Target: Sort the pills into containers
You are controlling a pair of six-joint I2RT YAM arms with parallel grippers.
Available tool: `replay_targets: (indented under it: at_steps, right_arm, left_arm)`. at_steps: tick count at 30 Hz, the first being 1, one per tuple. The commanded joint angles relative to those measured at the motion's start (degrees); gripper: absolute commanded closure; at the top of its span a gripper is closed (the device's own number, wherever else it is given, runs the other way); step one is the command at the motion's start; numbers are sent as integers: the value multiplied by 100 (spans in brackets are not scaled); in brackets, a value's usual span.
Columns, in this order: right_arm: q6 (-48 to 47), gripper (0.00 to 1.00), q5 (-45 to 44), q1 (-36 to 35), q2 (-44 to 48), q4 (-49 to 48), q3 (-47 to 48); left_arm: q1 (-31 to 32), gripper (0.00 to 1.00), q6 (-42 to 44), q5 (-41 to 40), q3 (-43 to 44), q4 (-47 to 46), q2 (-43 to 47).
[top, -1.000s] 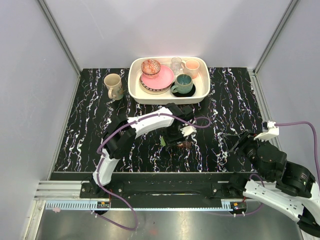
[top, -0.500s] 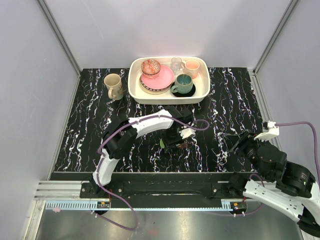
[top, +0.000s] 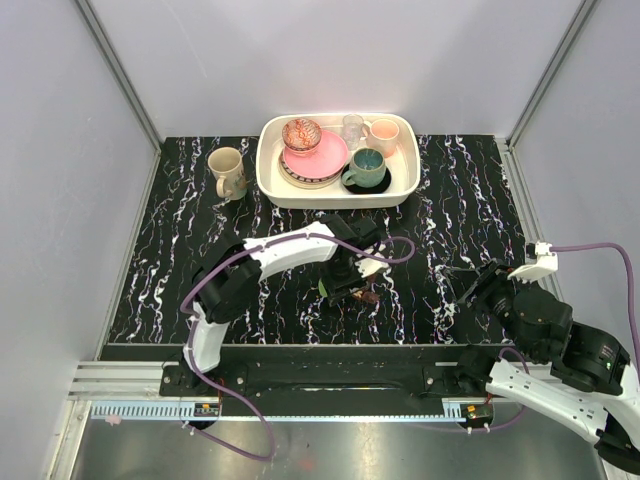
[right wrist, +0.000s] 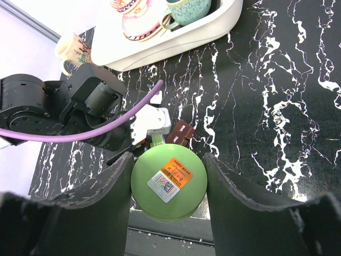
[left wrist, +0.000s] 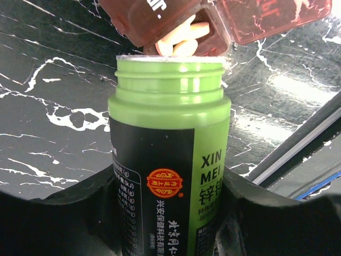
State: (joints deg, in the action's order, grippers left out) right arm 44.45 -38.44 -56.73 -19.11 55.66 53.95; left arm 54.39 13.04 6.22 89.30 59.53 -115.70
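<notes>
A green pill bottle [left wrist: 169, 160] with a black label is gripped in my left gripper [left wrist: 170, 200], its open mouth right at the containers [left wrist: 154, 21], a small dark-brown case. One compartment is open and holds pale oblong pills [left wrist: 184, 38]; its reddish lid [left wrist: 272, 18] is flipped back. From above, the left gripper [top: 343, 280] and bottle [top: 325, 286] sit next to the case [top: 366, 295] at the table's middle front. My right gripper [right wrist: 169, 178] is shut on the bottle's round green cap [right wrist: 169, 181], at the front right [top: 458, 292].
A white tray [top: 268, 180] of crockery stands at the back centre, with a beige mug [top: 227, 172] to its left. The left arm [top: 290, 248] reaches across the middle of the black marbled table. Grey walls close in the sides and the back.
The left arm's elbow has swung a little left and lower, while the bottle stays at the case. The right arm has not moved.
</notes>
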Motion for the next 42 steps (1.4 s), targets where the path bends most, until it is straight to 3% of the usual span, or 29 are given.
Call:
replay_targets:
  at_steps: [1,8,14,17,21,26,27,33,37,40,42]
  right_arm:
    - [161,100,-129,-14,-110,-73,27]
    - [161,100,-112,-14,-57,-73,19]
    - [91,100,-199,-22,-66,-64,10]
    - [47,100,-208,-14,-92,-73,-8]
    - [-50,100,-226,-22,-66,-108,-60]
    - [-190,100,-208,-22,4,-204,-104]
    - [-269,100,-173,-14,4,-213,-96]
    - [-454,100,-6,-14,-57,-319,-52]
    - [-498,100,20,-14,-84,-433,-43]
    - [-525,100,-6,-14,-119,-503,-8]
    - [-568,100,3,-14,-180,-573,10]
  left_arm:
    - [28,100,-82,117,-61,-240,460]
    - [1,100,-214,309,-377,-749,917]
    - [1,100,-372,477,-887,-2013,2006]
    - [-7,100,-503,389,-1282,-2962,2700]
    - [1,100,-776,-216,-2090,-4996,3640]
    - [10,100,-1109,-1596,-2863,-7065,4757]
    - [10,100,-1145,-1745,-2996,-7896,4924]
    - [19,100,-1243,-2643,-3165,-9940,5786]
    - [19,100,-1189,-2574,-2865,-10022,5865]
    - [-33,100,-1680,-2294,-2918,-10198,6024]
    - [-191,100,-1831,-1829,-2691,-9507,5911]
